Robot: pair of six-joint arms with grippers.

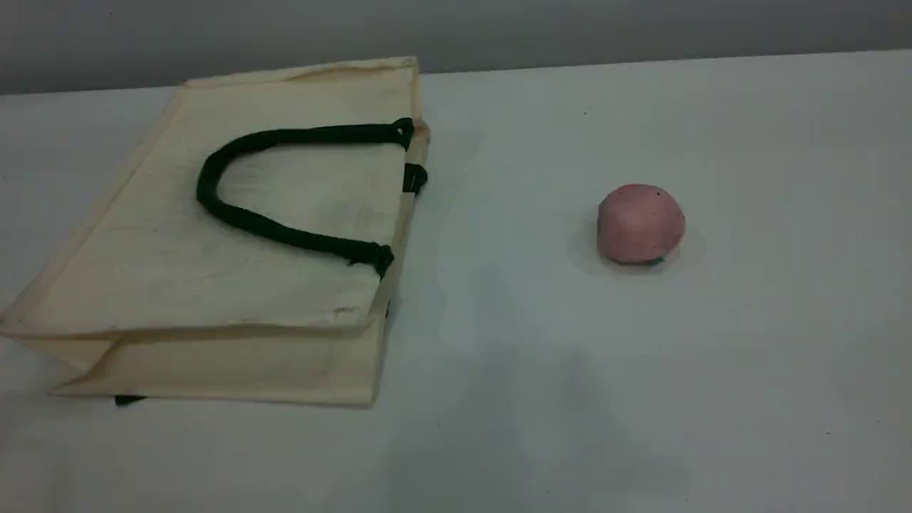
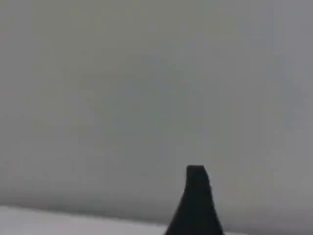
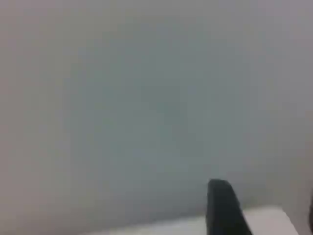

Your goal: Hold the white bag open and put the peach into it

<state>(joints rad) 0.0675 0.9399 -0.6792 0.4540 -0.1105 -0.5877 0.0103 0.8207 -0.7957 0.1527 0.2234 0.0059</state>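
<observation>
on the table in the scene view, the white bag lies flat at nine o'clock, its rope handle curled on top and its mouth toward three o'clock. the peach sits well apart at three o'clock. no arm shows. left wrist view: the left gripper shows one dark fingertip before a grey wall, holding nothing; whether its jaws are apart cannot be told. right wrist view: the right gripper is empty.

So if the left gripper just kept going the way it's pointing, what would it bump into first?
Going by its own camera, the way looks free: past the left gripper there is only a plain grey backdrop above the table edge. Depth is hard to judge in that blurry view.
</observation>
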